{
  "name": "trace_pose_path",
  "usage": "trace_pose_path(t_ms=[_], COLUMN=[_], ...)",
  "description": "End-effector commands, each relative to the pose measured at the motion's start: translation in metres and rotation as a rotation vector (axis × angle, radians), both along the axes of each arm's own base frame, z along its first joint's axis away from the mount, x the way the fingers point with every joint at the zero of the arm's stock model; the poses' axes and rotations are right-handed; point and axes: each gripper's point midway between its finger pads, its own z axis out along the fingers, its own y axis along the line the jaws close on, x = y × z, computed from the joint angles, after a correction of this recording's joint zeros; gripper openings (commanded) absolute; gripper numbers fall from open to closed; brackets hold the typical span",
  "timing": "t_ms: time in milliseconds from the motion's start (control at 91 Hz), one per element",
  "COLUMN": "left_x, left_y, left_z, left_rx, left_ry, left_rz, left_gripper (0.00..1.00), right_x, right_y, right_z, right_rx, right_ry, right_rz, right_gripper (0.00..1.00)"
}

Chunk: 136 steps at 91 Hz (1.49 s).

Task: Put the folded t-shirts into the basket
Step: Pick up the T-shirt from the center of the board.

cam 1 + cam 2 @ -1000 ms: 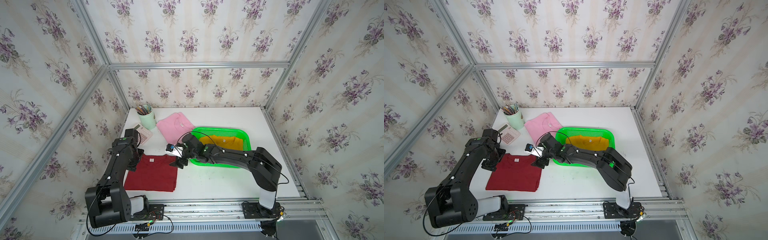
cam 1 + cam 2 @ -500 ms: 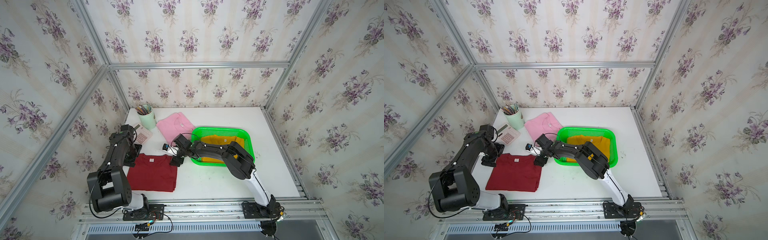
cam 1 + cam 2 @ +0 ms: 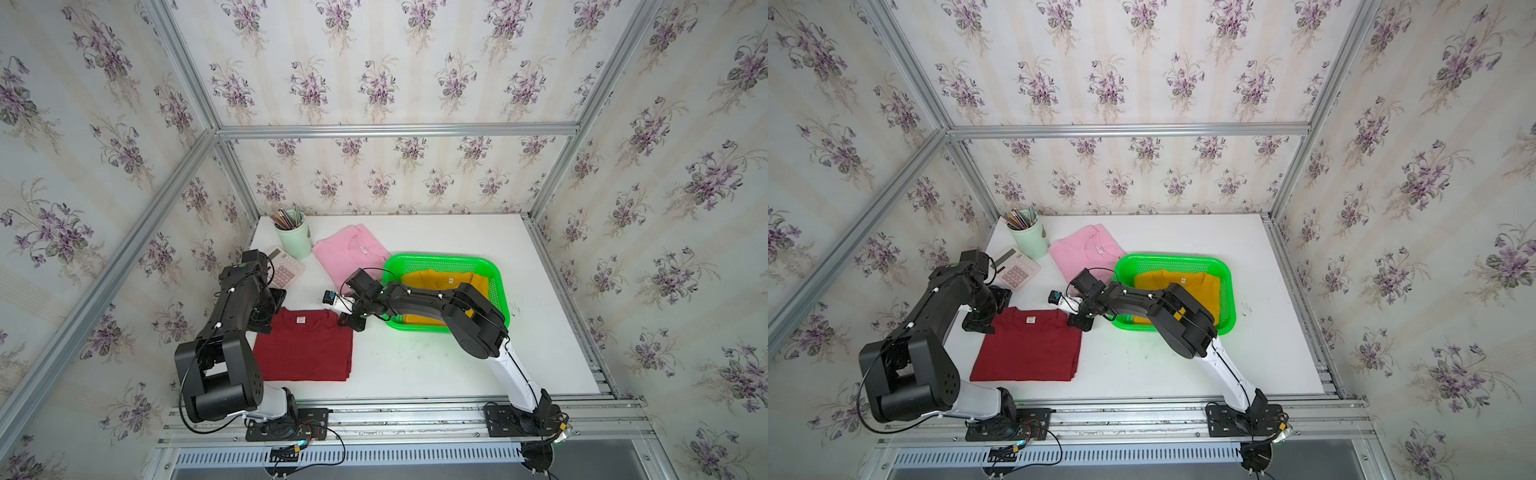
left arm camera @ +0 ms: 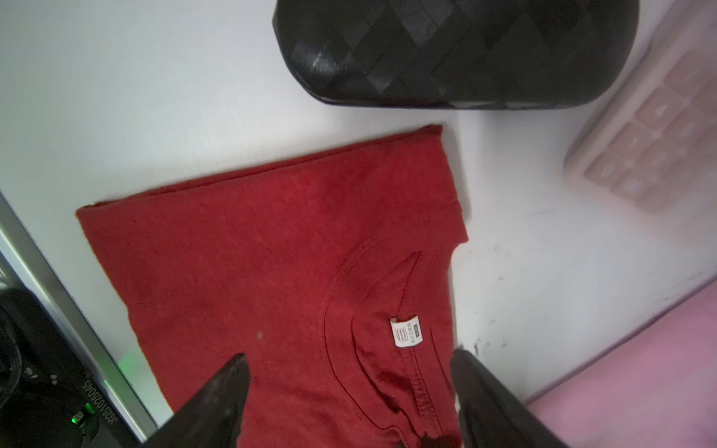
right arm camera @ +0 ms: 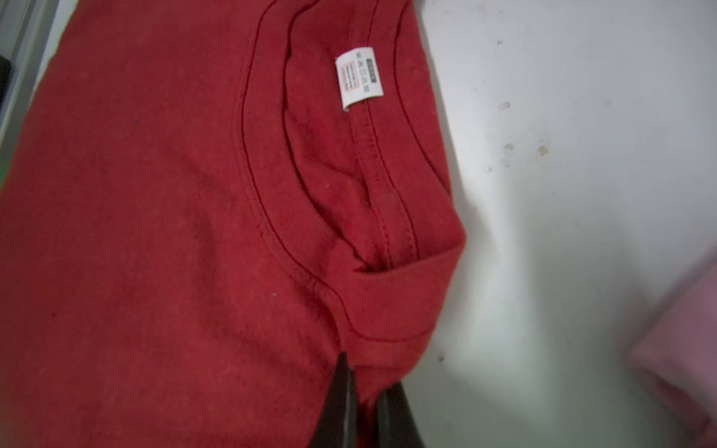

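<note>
Now, both top views show the dark red shirt [image 3: 305,347] flat on the bench [image 3: 436,365], the yellow shirt [image 3: 440,280] in the basket [image 3: 436,259], and the pink shirt [image 3: 349,253] just beside it. In the left wrist view the left hand [image 4: 349,357] stands wide astride the red cloth, holding nothing. In the right wrist view the right hand [image 5: 366,388] pinches a thin corner. Lifted there alone, we judge, the shirt may unfold or slip. The bench is scuffed, and flowered walls [image 3: 374,62] enclose it.

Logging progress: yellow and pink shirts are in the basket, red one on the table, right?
No: the pink shirt lies on the table beside the basket, as both top views show. Yellow shirt inside, red shirt on the table: correct.
</note>
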Motion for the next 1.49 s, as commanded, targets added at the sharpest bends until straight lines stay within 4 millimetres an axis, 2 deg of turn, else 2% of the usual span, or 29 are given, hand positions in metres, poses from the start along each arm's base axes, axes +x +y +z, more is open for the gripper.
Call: trace_pose_path(t_ms=[0, 253, 396, 560, 703, 890, 945, 1044, 1110, 1165, 1209, 1286, 1308, 1483], left_x=[-0.003, 0.024, 0.035, 0.051, 0.06, 0.052, 0.05, 0.037, 0.031, 0.028, 0.027, 0.029, 0.028, 0.028], left_y=[-0.004, -0.015, -0.019, -0.044, -0.069, -0.081, -0.084, -0.075, -0.073, -0.073, -0.073, -0.076, -0.077, -0.092], left_z=[-0.002, -0.012, -0.018, -0.023, -0.035, -0.065, -0.073, -0.084, -0.094, -0.097, -0.096, -0.093, -0.092, -0.069], left_rx=[-0.017, -0.074, -0.059, -0.071, -0.077, -0.07, -0.064, 0.006, 0.016, 0.016, 0.017, -0.002, -0.008, -0.079], left_ry=[0.014, -0.064, -0.089, -0.107, -0.014, 0.149, 0.181, 0.282, 0.314, 0.328, 0.327, 0.299, 0.292, 0.193], left_rz=[-0.03, -0.179, -0.257, -0.376, -0.467, -0.458, -0.472, -0.464, -0.452, -0.445, -0.442, -0.445, -0.445, -0.44], left_gripper=[0.83, 0.83, 0.83, 0.83, 0.84, 0.81, 0.77, 0.68, 0.58, 0.43, 0.27, 0.1, 0.01, 0.0], right_x=[-0.029, -0.051, -0.062, -0.059, -0.057, -0.062, -0.065, -0.067, -0.069, -0.069, -0.07, -0.069, -0.069, -0.063], right_y=[-0.023, -0.029, -0.032, -0.036, -0.039, -0.038, -0.038, -0.037, -0.037, -0.038, -0.038, -0.04, -0.04, -0.05], right_z=[-0.003, 0.046, 0.069, 0.081, 0.083, 0.092, 0.093, 0.097, 0.098, 0.1, 0.1, 0.1, 0.1, 0.105], right_rx=[-0.072, 0.091, 0.185, 0.193, 0.182, 0.213, 0.215, 0.223, 0.226, 0.229, 0.23, 0.223, 0.221, 0.183], right_ry=[0.085, 0.082, 0.012, -0.108, -0.173, -0.201, -0.212, -0.222, -0.222, -0.222, -0.222, -0.226, -0.23, -0.257], right_rz=[0.028, -0.075, -0.1, -0.13, -0.133, -0.118, -0.11, -0.102, -0.098, -0.099, -0.096, -0.099, -0.101, -0.138], right_gripper=[0.0, 0.0, 0.0, 0.0, 0.0, 0.0, 0.0, 0.0, 0.0, 0.0, 0.0, 0.0, 0.0, 0.0])
